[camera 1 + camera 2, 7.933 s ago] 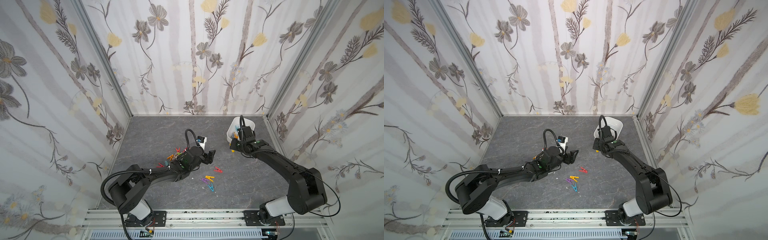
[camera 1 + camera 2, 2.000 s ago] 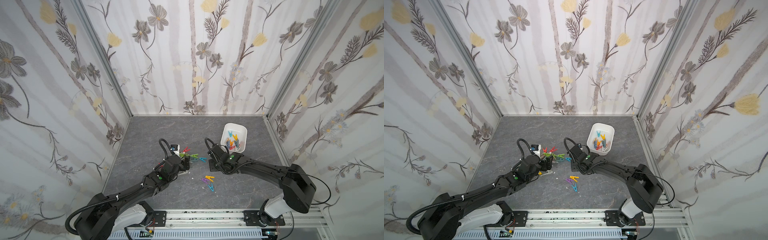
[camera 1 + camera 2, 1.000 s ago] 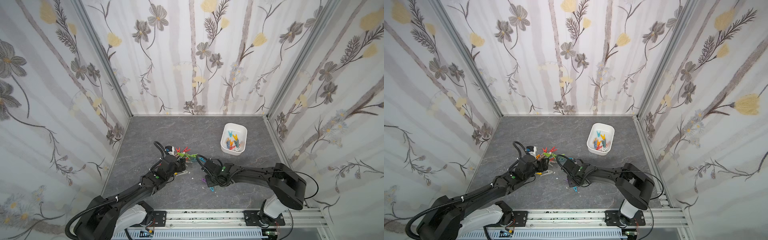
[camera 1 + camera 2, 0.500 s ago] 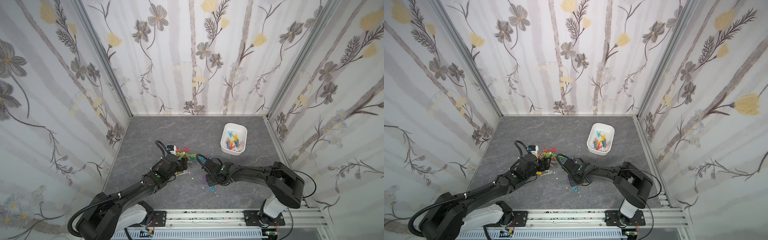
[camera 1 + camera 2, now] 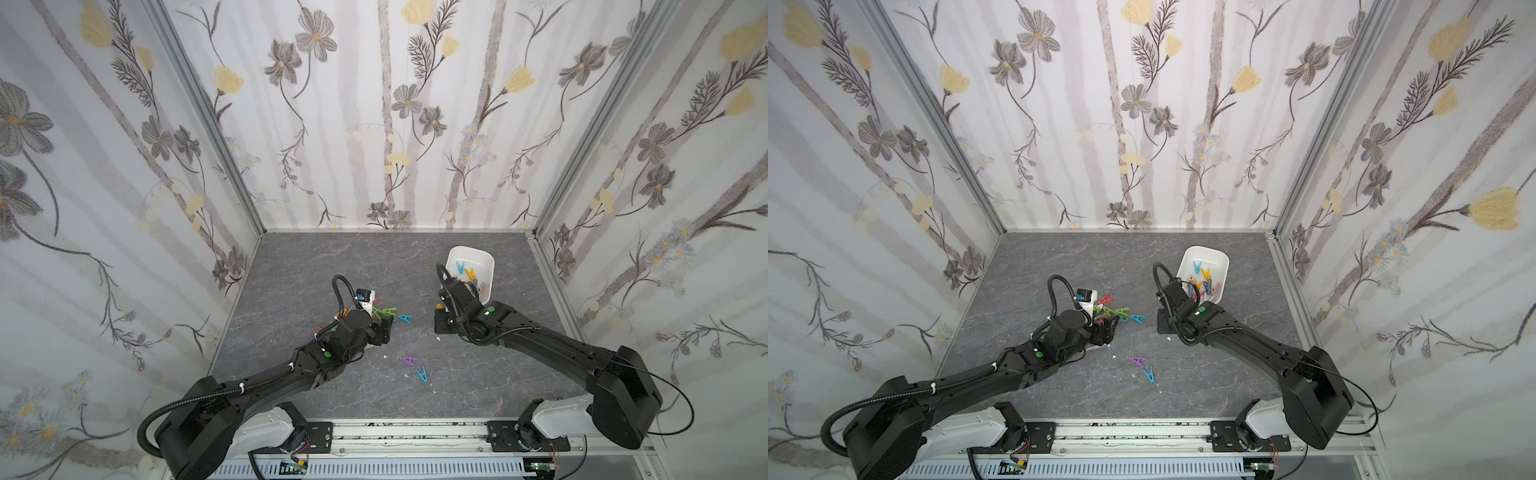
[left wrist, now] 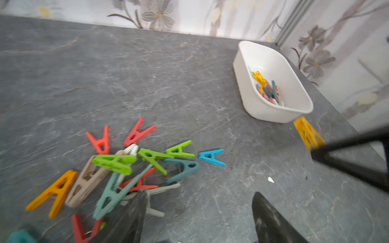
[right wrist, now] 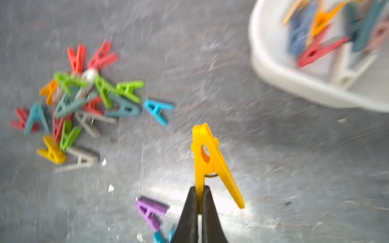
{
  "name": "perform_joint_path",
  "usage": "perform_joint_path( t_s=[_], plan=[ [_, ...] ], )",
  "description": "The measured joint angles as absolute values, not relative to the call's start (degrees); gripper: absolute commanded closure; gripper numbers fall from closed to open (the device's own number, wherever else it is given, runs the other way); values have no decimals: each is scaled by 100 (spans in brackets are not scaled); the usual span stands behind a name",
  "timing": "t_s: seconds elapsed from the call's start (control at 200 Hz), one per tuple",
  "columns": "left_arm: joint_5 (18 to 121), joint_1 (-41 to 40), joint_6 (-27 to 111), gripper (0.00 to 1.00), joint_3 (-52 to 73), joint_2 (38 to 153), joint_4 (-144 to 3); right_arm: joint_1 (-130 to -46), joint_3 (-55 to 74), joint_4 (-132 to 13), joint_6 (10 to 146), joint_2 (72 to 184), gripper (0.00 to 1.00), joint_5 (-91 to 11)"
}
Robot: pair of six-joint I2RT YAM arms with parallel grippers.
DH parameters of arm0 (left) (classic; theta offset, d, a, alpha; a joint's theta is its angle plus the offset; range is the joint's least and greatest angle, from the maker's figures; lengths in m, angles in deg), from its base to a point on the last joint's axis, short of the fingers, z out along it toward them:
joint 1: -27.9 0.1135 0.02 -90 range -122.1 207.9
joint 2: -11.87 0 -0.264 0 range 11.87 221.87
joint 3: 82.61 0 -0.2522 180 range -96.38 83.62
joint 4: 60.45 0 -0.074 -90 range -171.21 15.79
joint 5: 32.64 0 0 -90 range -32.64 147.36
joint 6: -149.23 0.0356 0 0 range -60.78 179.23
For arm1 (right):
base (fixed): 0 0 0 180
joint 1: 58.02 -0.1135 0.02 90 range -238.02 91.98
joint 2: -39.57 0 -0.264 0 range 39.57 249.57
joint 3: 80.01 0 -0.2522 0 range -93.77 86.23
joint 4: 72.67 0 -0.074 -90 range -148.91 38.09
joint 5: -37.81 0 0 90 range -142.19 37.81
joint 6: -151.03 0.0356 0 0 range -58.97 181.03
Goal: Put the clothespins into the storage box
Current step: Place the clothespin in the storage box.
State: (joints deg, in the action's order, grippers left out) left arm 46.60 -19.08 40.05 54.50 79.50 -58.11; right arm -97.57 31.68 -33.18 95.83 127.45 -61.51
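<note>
The white storage box (image 5: 488, 261) (image 5: 1222, 264) stands at the back right and holds several clothespins. My right gripper (image 7: 199, 190) is shut on one leg of a yellow clothespin (image 7: 207, 157) and carries it above the floor, just short of the storage box (image 7: 284, 83). A heap of mixed-colour clothespins (image 5: 385, 311) (image 6: 117, 166) lies mid-floor. My left gripper (image 6: 199, 194) stands open and empty at the near edge of that heap. A purple clothespin (image 5: 409, 360) and a blue clothespin (image 5: 422, 375) lie apart near the front.
A single light-blue clothespin (image 5: 1138, 319) rests between the heap and the right arm. Floral walls close in the grey floor on three sides. Tiny white specks (image 6: 270, 179) dot the floor.
My right gripper has closed on the yellow clothespin beside the purple and blue ones, lifted it and carried it back toward the storage box. The left arm has shifted a little to the right.
</note>
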Motion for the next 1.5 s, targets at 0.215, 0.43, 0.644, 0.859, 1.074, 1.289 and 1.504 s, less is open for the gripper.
perform_joint_path(
  t_s=[0.215, 0.43, 0.644, 0.859, 1.074, 1.289, 1.504],
  plan=[
    [4415, -2214, 4232, 20, 5026, 8704, -5586, -8961, 2722, -3357, 9326, 13254, 96, -5664],
    [4669, -2363, 4208, 19, 3817, 10221, -5424, -7597, 1892, -4223, 9194, 14378, 97, -5587],
    [4865, -2313, 4013, 19, 3804, 10376, -5254, -7451, 1844, -4391, 9140, 14458, 96, -5546],
    [5101, -2171, 3891, 19, 3752, 10558, -5210, -7368, 1763, -4393, 9138, 14784, 91, -5506],
    [5169, -2063, 3806, 20, 3752, 10556, -5175, -7350, 1700, -4389, 9138, 14852, 69, -5408],
    [5243, -1985, 3784, 19, 3844, 10405, -5170, -7422, 1708, -4277, 9138, 14566, 67, -5421],
    [5202, -1727, 3685, 19, 4322, 9653, -5197, -8270, 2213, -4063, 9146, 13842, 66, -5528]
  ],
)
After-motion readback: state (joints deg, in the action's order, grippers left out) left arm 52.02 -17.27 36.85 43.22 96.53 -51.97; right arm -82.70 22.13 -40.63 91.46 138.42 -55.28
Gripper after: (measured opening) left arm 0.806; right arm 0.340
